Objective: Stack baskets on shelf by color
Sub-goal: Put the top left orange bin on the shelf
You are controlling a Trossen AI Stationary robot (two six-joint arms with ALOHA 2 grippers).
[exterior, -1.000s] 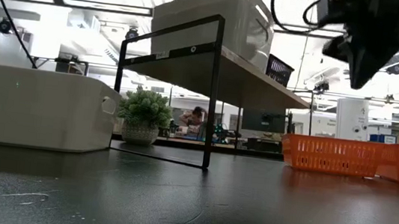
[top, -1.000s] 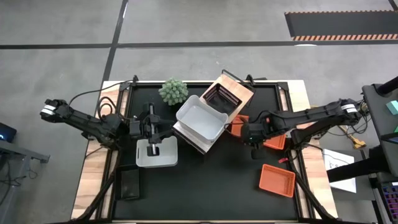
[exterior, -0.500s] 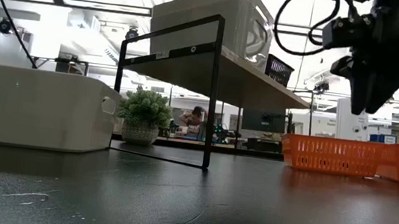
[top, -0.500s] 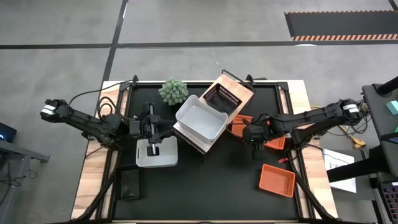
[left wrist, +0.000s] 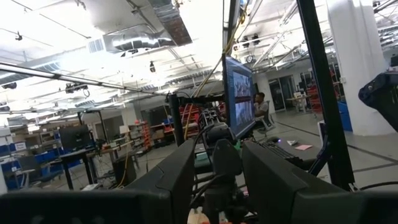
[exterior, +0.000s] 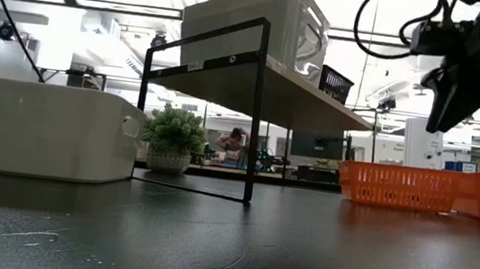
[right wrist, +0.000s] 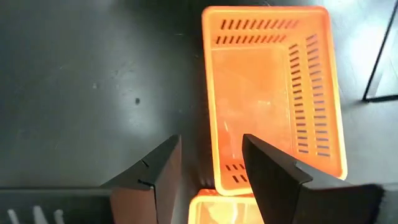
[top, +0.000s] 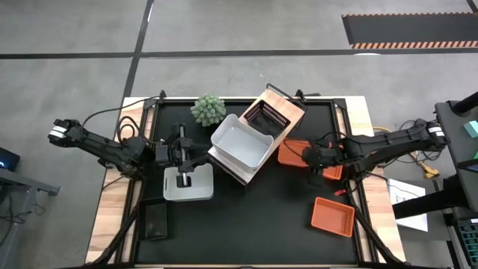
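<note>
The shelf (top: 282,102) stands slantwise at the table's middle. A white basket (top: 240,142) and a black basket (top: 265,116) sit on it. One orange basket (right wrist: 273,93) lies on the table beside the shelf's right end, and a second (top: 332,170) touches it end to end. My right gripper (right wrist: 208,168) hangs open above where these two meet, clear of both in the low view (exterior: 447,108). A third orange basket (top: 332,215) lies near the front right. My left gripper (top: 184,161) is over the far rim of another white basket (top: 188,187), fingers apart (left wrist: 217,180). My left gripper reaches level from the table's left over the far rim of the white basket on the table. The gripper itself hides the place, so I cannot tell whether it touches the basket.
A small green plant (top: 208,109) stands at the far edge, left of the shelf. A flat black object (top: 155,220) lies near the front left. The dark tabletop (top: 254,224) is bare in front of the shelf. People sit in the room beyond the table.
My right gripper has drawn back toward the table's right edge, away from the shelf. The orange basket beside the shelf, partly covered by the gripper before, now shows whole and lies where it was. The left arm has kept still.
</note>
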